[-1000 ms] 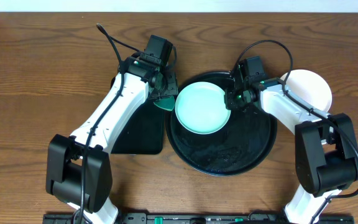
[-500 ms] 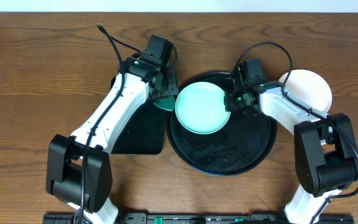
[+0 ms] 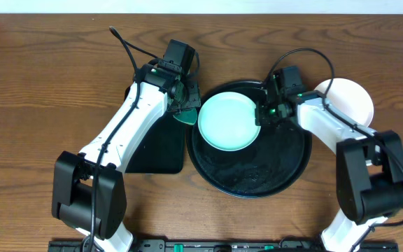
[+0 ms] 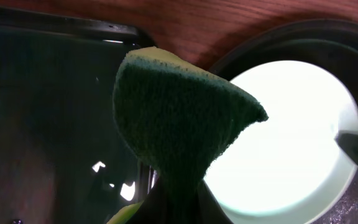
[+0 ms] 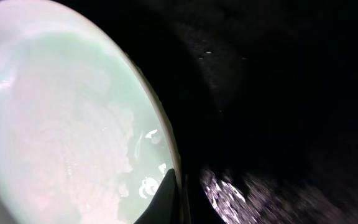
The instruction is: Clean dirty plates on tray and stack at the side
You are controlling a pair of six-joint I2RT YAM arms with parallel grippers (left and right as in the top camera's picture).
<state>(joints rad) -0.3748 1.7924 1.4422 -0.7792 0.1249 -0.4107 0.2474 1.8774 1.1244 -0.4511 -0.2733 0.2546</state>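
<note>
A pale-mint plate (image 3: 228, 122) lies over the upper left of the round black tray (image 3: 285, 168), its left edge over the tray's rim. No green smear shows on it. My right gripper (image 3: 261, 115) is shut on the plate's right rim; in the right wrist view one finger (image 5: 174, 198) lies over the rim of the wet plate (image 5: 61, 124). My left gripper (image 3: 185, 106) is shut on a green sponge (image 4: 179, 118), held just left of the plate (image 4: 284, 143) and apart from it. A white plate (image 3: 348, 98) rests on the table to the right of the tray.
A rectangular black tray (image 3: 156, 147) lies left of the round tray, under my left arm; it also shows in the left wrist view (image 4: 42, 112). The round tray's floor (image 5: 278, 93) is wet and speckled. Brown wooden table all around.
My right wrist has shifted slightly to the right, and the plate has moved a touch right with it. The left arm and sponge have not moved.
</note>
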